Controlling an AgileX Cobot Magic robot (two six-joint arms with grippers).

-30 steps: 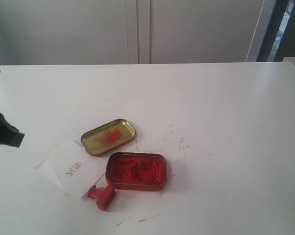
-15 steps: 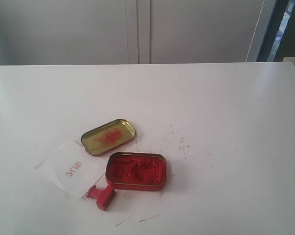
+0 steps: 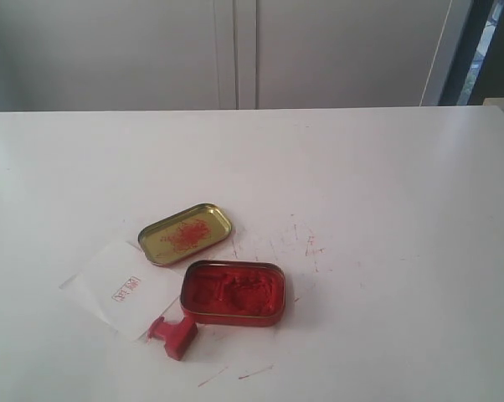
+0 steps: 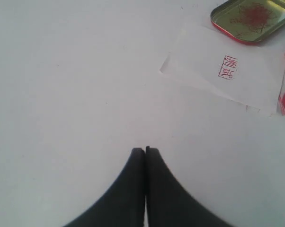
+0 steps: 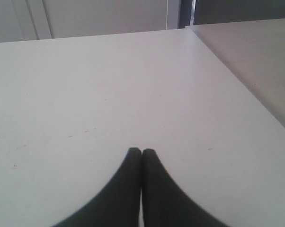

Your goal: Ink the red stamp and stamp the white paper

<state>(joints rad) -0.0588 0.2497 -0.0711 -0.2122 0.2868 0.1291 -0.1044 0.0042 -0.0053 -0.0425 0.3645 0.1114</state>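
- Lying on its side, the red stamp [image 3: 175,335] overlaps the camera-side edge of the white paper [image 3: 101,280], just beside the red ink tin [image 3: 234,293].
- I see a red imprint [image 3: 126,289] on the paper.
- My left gripper [image 4: 145,150] and right gripper [image 5: 141,151] are both pressed together, empty.

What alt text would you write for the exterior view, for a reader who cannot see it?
A white paper bearing a red imprint lies on a white table, the red stamp lying at its corner beside an open tin of red ink and its smeared gold lid.
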